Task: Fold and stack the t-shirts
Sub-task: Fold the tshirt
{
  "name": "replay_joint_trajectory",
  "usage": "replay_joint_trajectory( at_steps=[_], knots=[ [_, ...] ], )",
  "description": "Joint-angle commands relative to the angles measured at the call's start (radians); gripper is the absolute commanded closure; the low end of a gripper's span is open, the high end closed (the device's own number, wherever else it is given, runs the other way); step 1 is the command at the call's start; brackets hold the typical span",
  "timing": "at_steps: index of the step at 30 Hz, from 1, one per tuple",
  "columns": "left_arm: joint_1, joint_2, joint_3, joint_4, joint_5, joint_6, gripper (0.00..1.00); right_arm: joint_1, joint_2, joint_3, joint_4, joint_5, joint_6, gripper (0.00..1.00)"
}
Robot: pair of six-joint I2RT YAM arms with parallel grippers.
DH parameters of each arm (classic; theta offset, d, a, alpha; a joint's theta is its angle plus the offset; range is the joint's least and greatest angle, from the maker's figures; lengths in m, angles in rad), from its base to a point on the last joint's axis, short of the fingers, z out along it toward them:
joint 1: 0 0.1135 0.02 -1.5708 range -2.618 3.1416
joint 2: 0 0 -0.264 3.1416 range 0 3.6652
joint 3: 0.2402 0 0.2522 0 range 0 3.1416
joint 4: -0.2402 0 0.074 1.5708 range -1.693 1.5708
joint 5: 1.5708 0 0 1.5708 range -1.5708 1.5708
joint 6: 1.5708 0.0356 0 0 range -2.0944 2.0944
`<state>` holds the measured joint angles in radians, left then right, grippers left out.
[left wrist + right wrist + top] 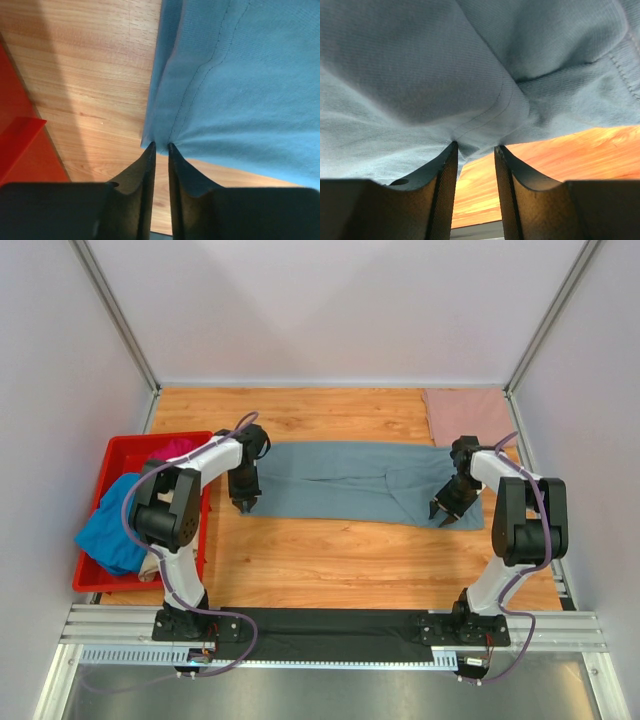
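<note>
Both arms reach forward over tabletop, elbows raised, wrists bent down. Left gripper (243, 505) low toward left edge, jaws nearly together, pinching shirt (340, 480) corner. Right gripper (442, 518) low toward right edge, tilted, jaws slightly wider, closing on shirt hem.

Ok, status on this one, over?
Copy: left end effector pinching near-left corner of grey-blue t-shirt, right end effector closing on its near-right edge. Shirt lying folded lengthwise; pink t-shirt far right, red bin left, neither in the way.
</note>
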<state>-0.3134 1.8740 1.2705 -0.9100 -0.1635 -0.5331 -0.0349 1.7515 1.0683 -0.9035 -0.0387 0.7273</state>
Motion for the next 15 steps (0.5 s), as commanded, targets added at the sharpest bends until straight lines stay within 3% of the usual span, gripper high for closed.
replay_joint_trajectory(
  at_steps=[1,4,15],
  knots=[
    [0.002,-0.019,-0.013,-0.01,-0.011,0.015,0.79,0.003,-0.014,-0.033,0.014,0.01,-0.016,0.64],
    [0.002,-0.033,-0.017,-0.003,-0.001,0.015,1.0,0.003,-0.009,-0.037,0.021,0.005,-0.014,0.64],
    [0.0,-0.104,-0.068,-0.032,0.008,-0.051,1.0,0.003,-0.009,-0.03,0.02,0.007,-0.011,0.67]
  ],
)
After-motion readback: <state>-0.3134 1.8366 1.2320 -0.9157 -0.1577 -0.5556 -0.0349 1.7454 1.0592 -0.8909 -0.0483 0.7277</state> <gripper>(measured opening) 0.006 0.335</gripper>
